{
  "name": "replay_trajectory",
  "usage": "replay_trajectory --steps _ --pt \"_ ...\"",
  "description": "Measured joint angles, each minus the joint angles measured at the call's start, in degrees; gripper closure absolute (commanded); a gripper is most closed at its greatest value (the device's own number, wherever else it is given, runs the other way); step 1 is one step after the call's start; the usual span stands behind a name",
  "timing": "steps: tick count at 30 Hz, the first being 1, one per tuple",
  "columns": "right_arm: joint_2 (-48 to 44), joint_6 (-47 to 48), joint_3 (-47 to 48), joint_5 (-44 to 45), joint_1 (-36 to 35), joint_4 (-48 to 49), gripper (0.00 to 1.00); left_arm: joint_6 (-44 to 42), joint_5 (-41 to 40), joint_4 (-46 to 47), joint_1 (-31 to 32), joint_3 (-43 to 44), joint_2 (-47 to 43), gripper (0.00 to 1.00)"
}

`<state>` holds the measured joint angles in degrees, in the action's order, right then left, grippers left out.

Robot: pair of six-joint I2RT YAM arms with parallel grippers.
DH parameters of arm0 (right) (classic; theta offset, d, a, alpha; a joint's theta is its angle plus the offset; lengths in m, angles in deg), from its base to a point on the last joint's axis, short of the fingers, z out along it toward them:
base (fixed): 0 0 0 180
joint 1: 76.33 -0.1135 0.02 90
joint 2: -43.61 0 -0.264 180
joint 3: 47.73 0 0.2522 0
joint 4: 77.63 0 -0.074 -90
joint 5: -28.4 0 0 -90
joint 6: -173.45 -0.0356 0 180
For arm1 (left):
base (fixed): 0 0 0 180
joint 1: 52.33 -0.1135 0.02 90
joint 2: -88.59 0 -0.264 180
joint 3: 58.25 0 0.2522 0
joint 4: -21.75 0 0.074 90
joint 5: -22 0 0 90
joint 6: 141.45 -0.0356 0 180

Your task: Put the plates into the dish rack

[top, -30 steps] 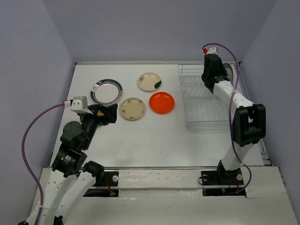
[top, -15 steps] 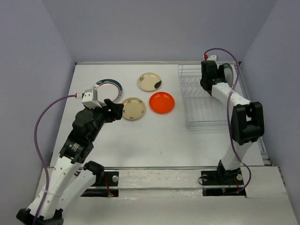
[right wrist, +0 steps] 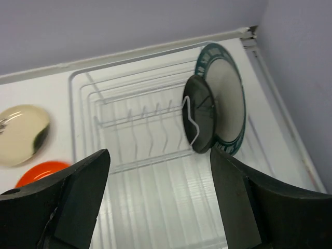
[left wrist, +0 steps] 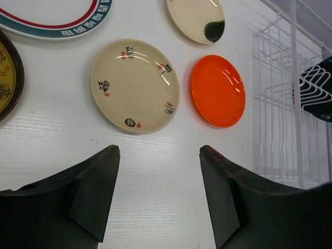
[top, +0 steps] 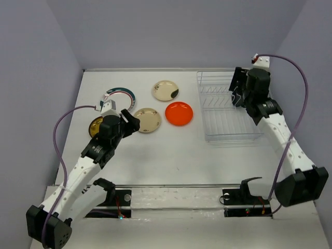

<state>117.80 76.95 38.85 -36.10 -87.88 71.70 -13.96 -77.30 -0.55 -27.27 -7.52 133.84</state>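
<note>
Two stand in the rack (right wrist: 136,136): black plate (right wrist: 199,111) beside teal plate (right wrist: 226,96). Right gripper (right wrist: 159,155) gapes wide over it; left gripper (left wrist: 158,151) wide, empty, near cream plate (left wrist: 136,85) and orange plate (left wrist: 218,91).

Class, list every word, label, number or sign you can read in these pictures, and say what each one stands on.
No text can be read anywhere in these views.
Cream plate: small red and black marks, perhaps characters, too small to read.
Teal-rimmed plate: white marks along the rim band, too blurred to read.
</note>
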Motion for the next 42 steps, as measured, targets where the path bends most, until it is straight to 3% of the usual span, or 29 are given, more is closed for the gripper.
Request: replay_trajectory --steps 3,11,17,23,32,35,37,38,39,42 --pt "-9.6 -4.8 -7.5 -8.2 -0.2 1.3 0.17 1.4 -2.6 0.2 0.0 -0.4 2.8 0.23" --pt "-23.5 -14.3 -22.3 -27.4 -0.9 3.9 0.16 3.5 -5.9 1.5 -0.5 -0.5 8.7 0.23" --pt "-30.0 -17.0 -27.2 -34.4 -1.3 4.2 0.16 4.2 -6.1 4.3 -1.5 -0.5 16.3 0.26" --pt "-31.0 -17.7 -28.1 -37.4 -1.3 5.4 0.16 5.2 -4.6 8.9 -3.3 -0.5 24.0 0.36" --pt "-31.0 -18.2 -29.7 -39.5 -1.3 5.5 0.16 7.6 -1.5 20.9 -6.9 -1.9 37.0 0.53" --pt "-30.9 -18.4 -29.7 -40.0 -1.3 5.6 0.16 8.2 -1.0 24.3 -6.9 -2.0 40.7 0.63" --pt "-30.6 -18.6 -29.7 -40.3 -1.3 5.6 0.16 8.5 -0.8 25.8 -6.9 -2.0 42.7 0.76" --pt "-30.4 -18.8 -29.7 -40.5 -1.3 5.6 0.17 8.8 -0.7 27.0 -6.9 -2.0 43.4 0.9" --pt "-30.2 -18.9 -29.7 -40.6 -1.3 5.6 0.17 8.9 -0.6 27.7 -6.9 -2.0 43.6 0.94" --pt "-29.9 -19.3 -29.8 -41.0 -1.3 5.9 0.17 10.0 -0.3 30.8 -7.2 -2.3 43.5 0.94"
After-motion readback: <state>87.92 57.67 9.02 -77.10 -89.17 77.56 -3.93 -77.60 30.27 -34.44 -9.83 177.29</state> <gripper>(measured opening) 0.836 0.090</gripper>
